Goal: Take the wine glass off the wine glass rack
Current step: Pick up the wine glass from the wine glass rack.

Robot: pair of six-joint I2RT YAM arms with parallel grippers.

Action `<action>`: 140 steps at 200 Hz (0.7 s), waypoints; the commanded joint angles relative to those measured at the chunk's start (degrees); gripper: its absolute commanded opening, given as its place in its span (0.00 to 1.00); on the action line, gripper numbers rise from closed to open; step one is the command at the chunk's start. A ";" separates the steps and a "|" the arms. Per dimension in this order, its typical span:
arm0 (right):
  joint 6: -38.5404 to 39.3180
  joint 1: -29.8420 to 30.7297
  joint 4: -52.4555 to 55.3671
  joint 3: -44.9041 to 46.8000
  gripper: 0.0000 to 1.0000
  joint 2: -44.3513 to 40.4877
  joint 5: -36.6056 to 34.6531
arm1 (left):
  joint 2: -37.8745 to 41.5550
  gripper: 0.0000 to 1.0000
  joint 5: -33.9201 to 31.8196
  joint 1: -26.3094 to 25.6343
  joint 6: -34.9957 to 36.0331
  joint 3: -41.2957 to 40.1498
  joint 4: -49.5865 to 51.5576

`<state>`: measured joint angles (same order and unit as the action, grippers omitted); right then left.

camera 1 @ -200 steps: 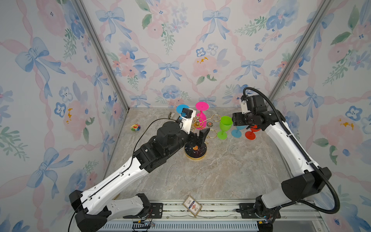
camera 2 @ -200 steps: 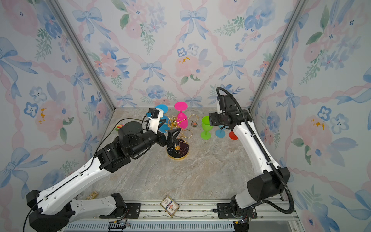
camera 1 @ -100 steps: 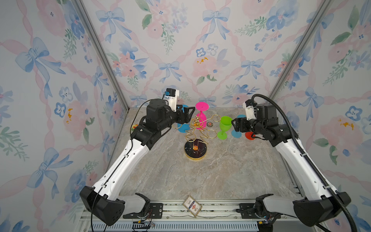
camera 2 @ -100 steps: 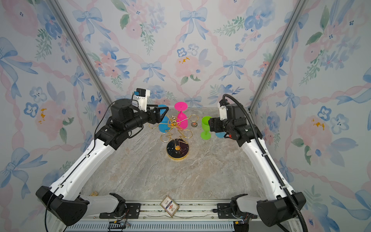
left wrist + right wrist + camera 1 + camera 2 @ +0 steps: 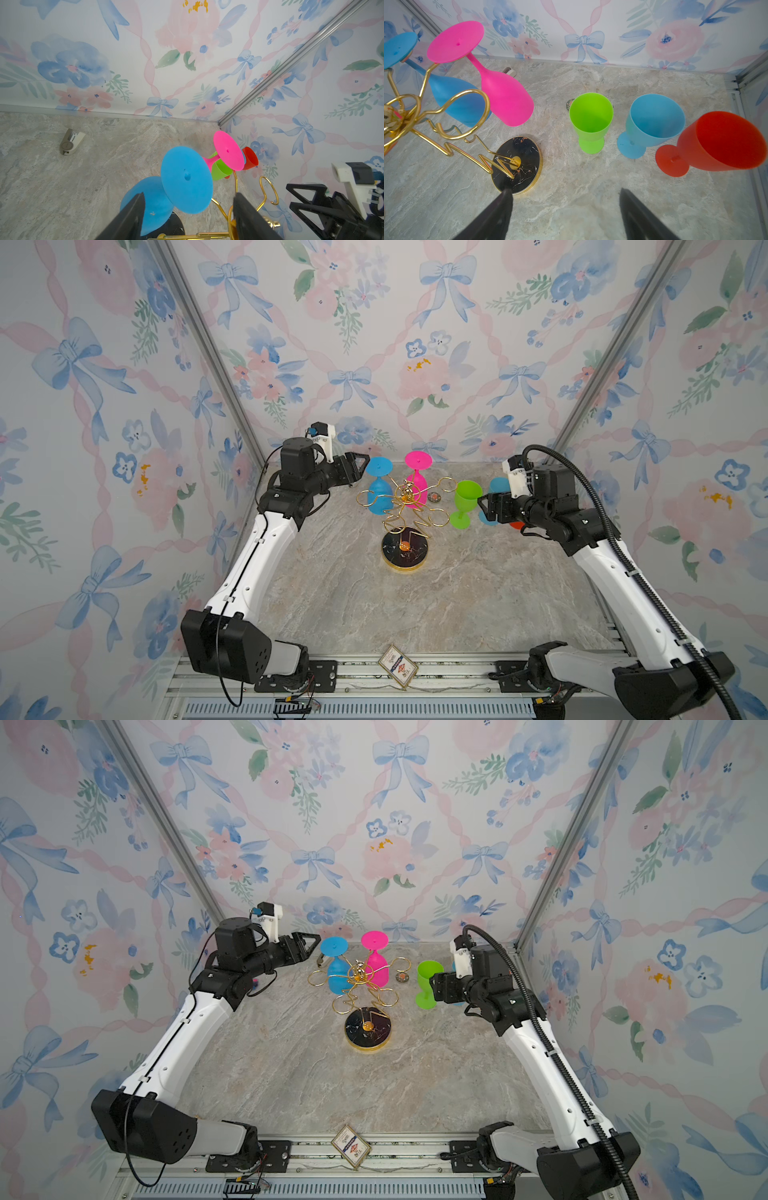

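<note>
The wine glass rack (image 5: 406, 494) stood in the middle of the desk (image 5: 374, 614) on its round black base (image 5: 405, 553). Two glasses hung on it upside down, at the back side: a blue wine glass (image 5: 379, 491) and a pink wine glass (image 5: 417, 486). Each flat foot sat on top of a gold wire arm (image 5: 428, 80), and each cup part hung below.

The left end effector (image 5: 360, 467) was up high, just beside the blue foot (image 5: 187, 178). Its fingers (image 5: 133, 214) were wide apart and held nothing. In the left wrist view the foot showed between them, and they did not seem to touch it.

The step looked like getting hold of the blue wine glass. To do it well, the fingers should probably go lower than the flat foot and close on the thin stem (image 5: 417, 66). A pinch on the edge of the foot could slip. Then the glass would likely need to slide sideways out of the open end of its arm, because the foot and the cup part both looked too wide to pass through. A slow pull seemed best, since the rack could tip and the pink wine glass hung close by.

The right end effector (image 5: 488, 506) was wide open too and empty, near the green glass (image 5: 467, 497) that stood on the desk.
</note>
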<state>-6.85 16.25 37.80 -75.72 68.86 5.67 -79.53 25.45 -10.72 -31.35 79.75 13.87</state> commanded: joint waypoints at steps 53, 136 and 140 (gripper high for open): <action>-2.10 0.01 -1.73 2.29 0.83 -2.58 1.41 | -2.62 0.44 3.10 0.17 -3.57 -2.30 -0.16; -2.46 -0.38 -1.51 4.17 0.83 -4.58 1.63 | -7.77 0.40 4.79 0.17 -4.86 1.55 -0.17; -2.46 -0.42 -1.59 4.29 0.83 -4.64 1.66 | -7.90 0.40 4.99 0.17 -4.87 1.78 -0.16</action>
<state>-8.58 16.19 36.53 -72.60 65.87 6.63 -86.11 29.10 -10.72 -35.42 79.37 13.41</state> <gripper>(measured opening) 0.828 0.411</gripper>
